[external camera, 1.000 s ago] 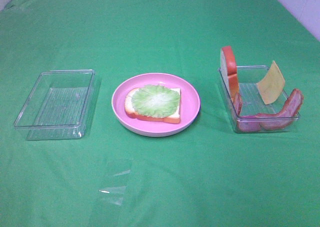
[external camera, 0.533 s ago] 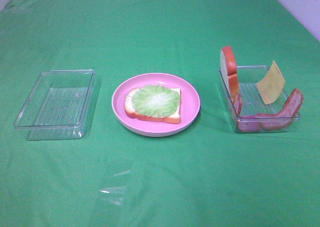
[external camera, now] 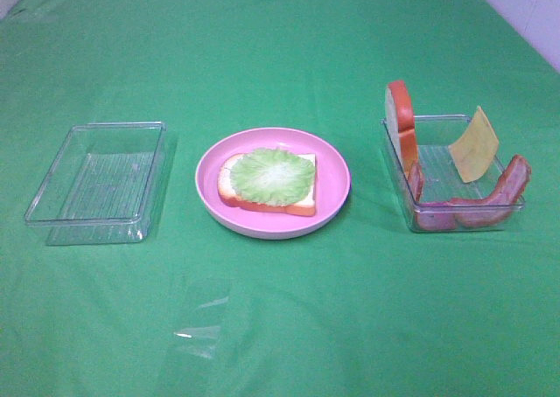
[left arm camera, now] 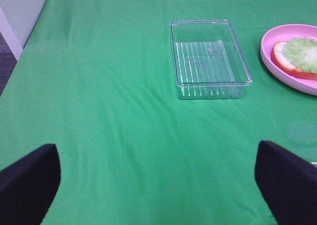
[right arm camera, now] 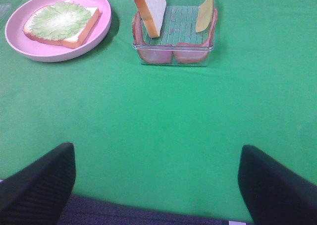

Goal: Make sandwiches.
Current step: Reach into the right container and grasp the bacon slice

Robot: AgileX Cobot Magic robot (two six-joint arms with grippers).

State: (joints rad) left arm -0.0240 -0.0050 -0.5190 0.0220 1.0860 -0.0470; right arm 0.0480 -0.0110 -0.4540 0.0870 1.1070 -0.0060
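Your left end effector [left arm camera: 158, 185] hangs wide open and grips nothing, over the green cloth counter [external camera: 280, 47] on the near side of a clear plastic rectangular tray [external camera: 98, 184] at the left. In the middle, a round pink plate [external camera: 335, 177] carries a white bread slice with orange-brown crust [external camera: 284, 208], with a pale green lettuce leaf [external camera: 272, 177] lying on it. At the right, a second clear plastic tray [external camera: 437, 168] holds another bread slice [external camera: 402, 121] on edge, a leaning yellow cheese square [external camera: 473, 145] and reddish-brown bacon strips [external camera: 503, 191]. Your right end effector [right arm camera: 157, 185] is open slightly less wide and holds nothing.
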